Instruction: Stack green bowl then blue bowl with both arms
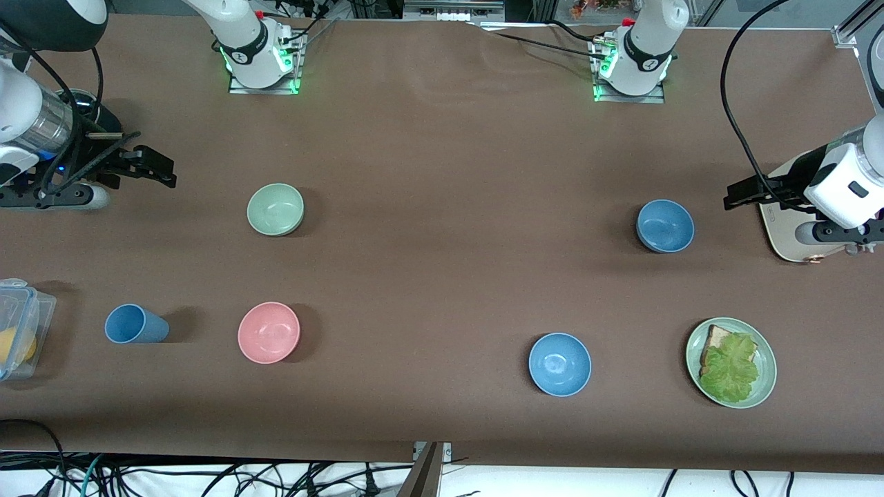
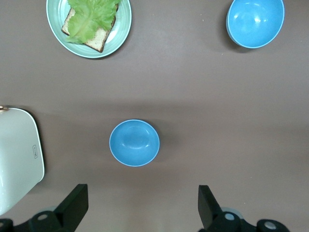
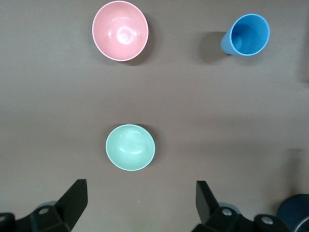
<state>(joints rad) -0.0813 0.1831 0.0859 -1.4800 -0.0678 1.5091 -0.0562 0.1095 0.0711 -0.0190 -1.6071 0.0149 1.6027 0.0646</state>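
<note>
The green bowl [image 1: 275, 209] sits upright on the brown table toward the right arm's end, and shows in the right wrist view [image 3: 130, 147]. The steel-blue bowl [image 1: 665, 226] sits upright toward the left arm's end, and shows in the left wrist view [image 2: 134, 142]. My right gripper [image 1: 164, 172] is open and empty, over bare table apart from the green bowl; it shows in its wrist view [image 3: 140, 203]. My left gripper [image 1: 732, 195] is open and empty, over the table between the blue bowl and a cream board; it shows in its wrist view [image 2: 142, 205].
A pink bowl [image 1: 268, 332] and a blue cup [image 1: 135, 324] lie nearer the front camera than the green bowl. A brighter sky-blue bowl [image 1: 560, 364] and a green plate [image 1: 766, 376] with bread and lettuce lie nearer than the blue bowl. A cream board [image 1: 784, 231] and a clear box [image 1: 21, 317] sit at the table's ends.
</note>
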